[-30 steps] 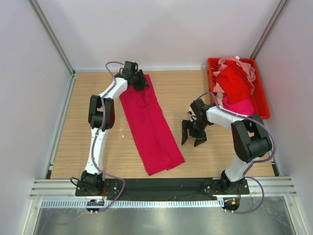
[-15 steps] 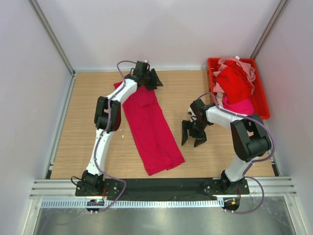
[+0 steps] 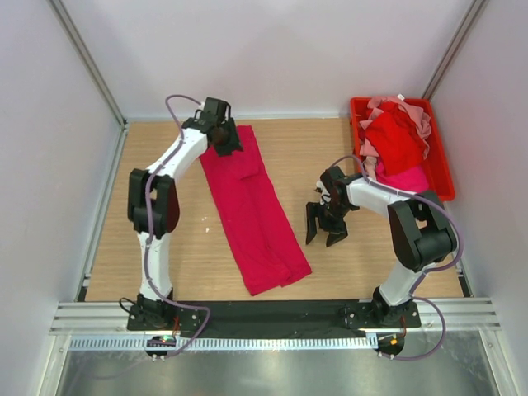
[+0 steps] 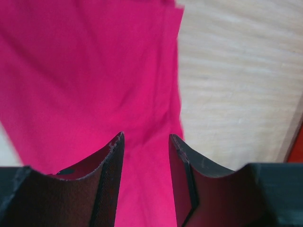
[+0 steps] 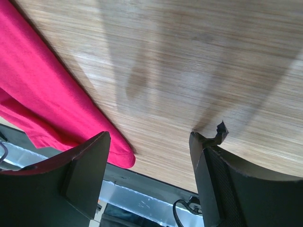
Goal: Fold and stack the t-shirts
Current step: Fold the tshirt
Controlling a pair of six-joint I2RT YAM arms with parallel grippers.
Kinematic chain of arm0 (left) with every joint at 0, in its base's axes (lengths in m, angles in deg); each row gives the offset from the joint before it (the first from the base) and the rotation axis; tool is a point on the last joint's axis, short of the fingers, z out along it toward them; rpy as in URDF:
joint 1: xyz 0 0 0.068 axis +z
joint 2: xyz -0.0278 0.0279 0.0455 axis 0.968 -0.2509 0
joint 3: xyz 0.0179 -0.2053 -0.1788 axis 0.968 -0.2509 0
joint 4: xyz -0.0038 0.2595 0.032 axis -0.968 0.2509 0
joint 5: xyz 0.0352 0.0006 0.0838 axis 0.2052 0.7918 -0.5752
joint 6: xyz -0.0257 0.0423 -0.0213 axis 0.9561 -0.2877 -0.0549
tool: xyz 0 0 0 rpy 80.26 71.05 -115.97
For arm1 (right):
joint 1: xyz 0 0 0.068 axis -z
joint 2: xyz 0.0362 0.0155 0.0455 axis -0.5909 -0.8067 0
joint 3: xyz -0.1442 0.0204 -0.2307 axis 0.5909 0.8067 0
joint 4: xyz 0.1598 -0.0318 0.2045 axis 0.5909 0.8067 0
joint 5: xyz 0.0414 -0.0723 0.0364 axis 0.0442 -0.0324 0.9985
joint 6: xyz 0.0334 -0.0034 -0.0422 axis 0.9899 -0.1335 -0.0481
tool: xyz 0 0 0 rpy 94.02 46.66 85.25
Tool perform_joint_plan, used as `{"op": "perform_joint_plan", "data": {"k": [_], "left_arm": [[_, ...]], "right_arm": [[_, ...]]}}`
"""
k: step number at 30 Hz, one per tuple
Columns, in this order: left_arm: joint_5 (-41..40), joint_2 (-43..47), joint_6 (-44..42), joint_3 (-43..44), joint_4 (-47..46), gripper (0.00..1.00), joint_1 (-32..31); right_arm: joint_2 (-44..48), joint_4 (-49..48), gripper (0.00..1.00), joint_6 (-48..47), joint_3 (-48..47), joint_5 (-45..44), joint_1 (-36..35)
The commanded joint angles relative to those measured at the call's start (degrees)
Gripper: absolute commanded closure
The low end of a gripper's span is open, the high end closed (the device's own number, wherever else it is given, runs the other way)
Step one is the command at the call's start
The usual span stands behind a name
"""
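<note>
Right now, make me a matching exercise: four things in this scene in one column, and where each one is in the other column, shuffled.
1. left gripper
2. right gripper
3. crimson t-shirt
4. red bin

A. far right corner of the table, holding heaped shirts
B. over bare wood, right of the long strip
C. lying as a long strip between the arms
D. over the strip's far end

Pairs: 1-D, 2-B, 3-C, 4-A

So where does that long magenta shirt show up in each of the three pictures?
Top external: the shirt lies as a long strip left of centre on the table, running from far to near.
Left wrist: it fills the left and centre, with bare table on the right.
Right wrist: only part of it shows, along the left side.
Shared landmark: the wooden table.
</note>
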Motion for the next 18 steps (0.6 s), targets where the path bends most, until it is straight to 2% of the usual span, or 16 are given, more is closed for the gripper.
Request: {"op": "perform_joint_plan", "data": {"k": [1, 4, 5, 12, 15, 18], "left_arm": [[-2.9, 13.5, -1.3, -11.3, 6.8, 0.56, -0.4], [-1.3, 21.1, 1.9, -21.7, 6.8, 0.56, -0.8], [-0.6, 26.3, 2.7, -28.6, 6.7, 0.55, -1.1], [-0.4, 44.2, 12.1, -53.2, 4.3, 0.53, -10.2], [-3.1, 48.4, 14.9, -57.9, 2.4, 0.53, -12.9], [-7.9, 47.3, 12.9, -55.3, 3.1, 0.45, -13.0]], "right_arm": [[1.0, -0.7, 0.27, -0.4, -0.1, 2.6, -0.2], [2.4, -1.9, 0.29, 0.7, 2.2, 3.4, -1.2], [3.5, -2.7, 0.3, 0.9, 3.5, 3.8, -1.5], [7.4, -4.7, 0.32, 2.6, 7.0, 3.5, -3.5], [8.4, -3.7, 0.32, 2.6, 5.3, 0.7, -5.5], [9.0, -1.1, 0.3, 2.4, 1.9, -2.5, -7.9]]}}
